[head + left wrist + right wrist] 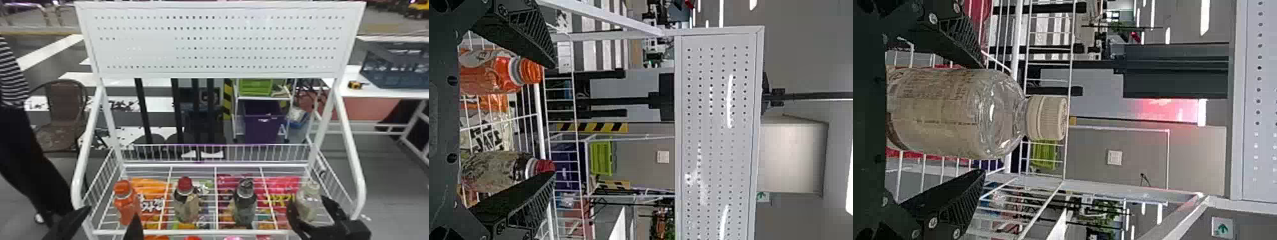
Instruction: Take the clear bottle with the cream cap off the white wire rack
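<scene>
The clear bottle with the cream cap [309, 200] stands at the right end of the white wire rack [215, 164]. My right gripper [311, 220] is around it, one finger on each side. In the right wrist view, the bottle [953, 112] lies between the spread fingers of my right gripper [984, 119], with gaps beside it. My left gripper [110, 220] is at the rack's front left, open. In the left wrist view, the left gripper [554, 120] has its fingers wide apart, near the orange bottle [499, 74] and the red-capped bottle [499, 170].
On the rack also stand an orange bottle [125, 202], a red-capped bottle [187, 204] and a dark-capped bottle [245, 204]. Snack bags [153, 185] lie beneath the wires. A white perforated panel [217, 41] rises behind, with side posts left and right.
</scene>
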{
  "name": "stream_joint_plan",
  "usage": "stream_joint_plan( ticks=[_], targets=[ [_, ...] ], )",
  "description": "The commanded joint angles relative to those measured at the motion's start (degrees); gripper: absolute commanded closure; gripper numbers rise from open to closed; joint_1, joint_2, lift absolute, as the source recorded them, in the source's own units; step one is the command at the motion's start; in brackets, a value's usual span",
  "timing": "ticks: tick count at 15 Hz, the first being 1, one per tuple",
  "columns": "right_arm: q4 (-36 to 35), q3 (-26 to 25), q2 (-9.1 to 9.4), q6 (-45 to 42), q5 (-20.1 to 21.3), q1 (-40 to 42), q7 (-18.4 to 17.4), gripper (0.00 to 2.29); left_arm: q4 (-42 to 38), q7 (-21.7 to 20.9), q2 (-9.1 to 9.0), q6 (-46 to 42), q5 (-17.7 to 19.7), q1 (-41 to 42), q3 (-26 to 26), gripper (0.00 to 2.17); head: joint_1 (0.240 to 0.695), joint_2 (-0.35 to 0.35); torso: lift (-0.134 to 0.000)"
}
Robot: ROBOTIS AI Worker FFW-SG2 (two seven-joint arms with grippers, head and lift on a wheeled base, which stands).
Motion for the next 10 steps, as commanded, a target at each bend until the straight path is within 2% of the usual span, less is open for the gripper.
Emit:
stream_joint_plan(
  ticks=[1,2,3,4,7,10],
  targets=[
    [-0.22,0.12,0.05,1.71,-0.06,-0.14,0.0,0.57,-0.03,0.01,0.0,0.06,0.0,0.07,-0.1,0.13,0.499,0.0,0.0],
    [-1.37,0.12,0.05,2.24,-0.06,0.65,0.09,0.97,-0.03,0.01,0.0,-0.11,0.0,0.07,-0.28,0.13,0.499,0.0,0.0],
    [-2.77,0.21,0.05,2.94,-0.24,1.71,0.09,1.25,-0.03,0.01,0.0,-0.11,0.0,0.07,-0.37,0.13,0.499,0.0,0.0],
    [-4.35,0.39,0.05,3.47,-1.2,2.94,0.09,1.32,-0.03,0.01,0.0,-0.11,0.0,0.07,-0.45,0.13,0.499,0.0,0.0],
    [-12.26,0.21,0.05,5.76,-3.58,7.77,0.0,1.32,-0.03,0.27,0.0,-0.11,-1.49,0.07,-1.33,0.13,0.499,0.0,0.0],
    [-24.83,-0.32,0.05,15.78,-5.69,14.28,0.0,1.32,-0.11,0.18,0.09,-0.11,-1.58,0.6,-1.33,0.13,0.499,0.0,0.0]
  ],
)
